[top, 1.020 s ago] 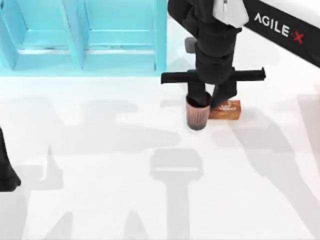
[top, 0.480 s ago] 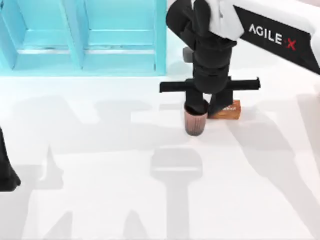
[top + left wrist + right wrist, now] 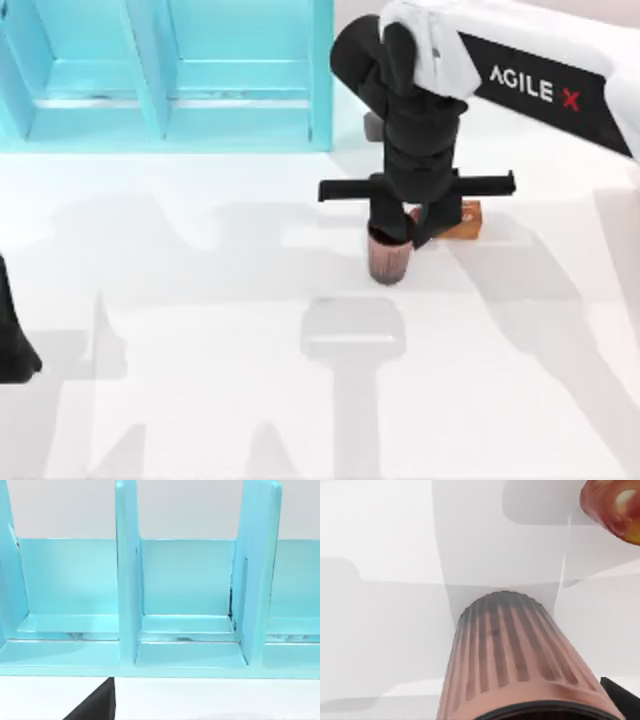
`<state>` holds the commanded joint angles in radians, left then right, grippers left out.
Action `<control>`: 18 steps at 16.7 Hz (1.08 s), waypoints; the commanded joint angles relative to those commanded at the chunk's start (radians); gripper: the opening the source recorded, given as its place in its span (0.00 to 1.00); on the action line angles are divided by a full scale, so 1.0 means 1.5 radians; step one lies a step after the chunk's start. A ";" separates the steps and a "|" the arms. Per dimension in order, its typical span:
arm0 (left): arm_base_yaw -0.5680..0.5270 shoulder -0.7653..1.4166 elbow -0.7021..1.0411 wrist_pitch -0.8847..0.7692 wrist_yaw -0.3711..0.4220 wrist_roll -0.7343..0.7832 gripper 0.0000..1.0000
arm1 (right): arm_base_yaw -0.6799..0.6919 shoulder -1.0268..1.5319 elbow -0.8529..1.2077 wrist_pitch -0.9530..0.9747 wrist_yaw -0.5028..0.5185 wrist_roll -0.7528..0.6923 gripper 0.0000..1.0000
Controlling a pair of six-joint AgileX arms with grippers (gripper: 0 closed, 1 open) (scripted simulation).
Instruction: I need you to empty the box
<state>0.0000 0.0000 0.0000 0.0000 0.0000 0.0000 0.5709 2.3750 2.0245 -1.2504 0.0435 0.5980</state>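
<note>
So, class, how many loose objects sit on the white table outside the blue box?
2: a ribbed cup beneath the right gripper, and an orange block just behind it; the arm might hide more.

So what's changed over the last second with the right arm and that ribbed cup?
The right gripper has drifted slightly away from the blue shelf, taking the ribbed cup with it; the cup now sits a little farther down the top view and overlaps the orange block less. The block and shelf stayed put, and the left arm remains parked at the left edge.
</note>
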 joint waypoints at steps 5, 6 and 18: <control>0.000 0.000 0.000 0.000 0.000 0.000 1.00 | 0.000 0.000 0.000 0.000 0.000 0.000 0.53; 0.000 0.000 0.000 0.000 0.000 0.000 1.00 | 0.000 0.000 0.000 0.000 0.000 0.000 0.60; 0.000 0.000 0.000 0.000 0.000 0.000 1.00 | 0.000 0.000 0.000 0.000 0.000 0.000 1.00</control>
<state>0.0000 0.0000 0.0000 0.0000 0.0000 0.0000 0.5709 2.3750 2.0245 -1.2504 0.0435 0.5980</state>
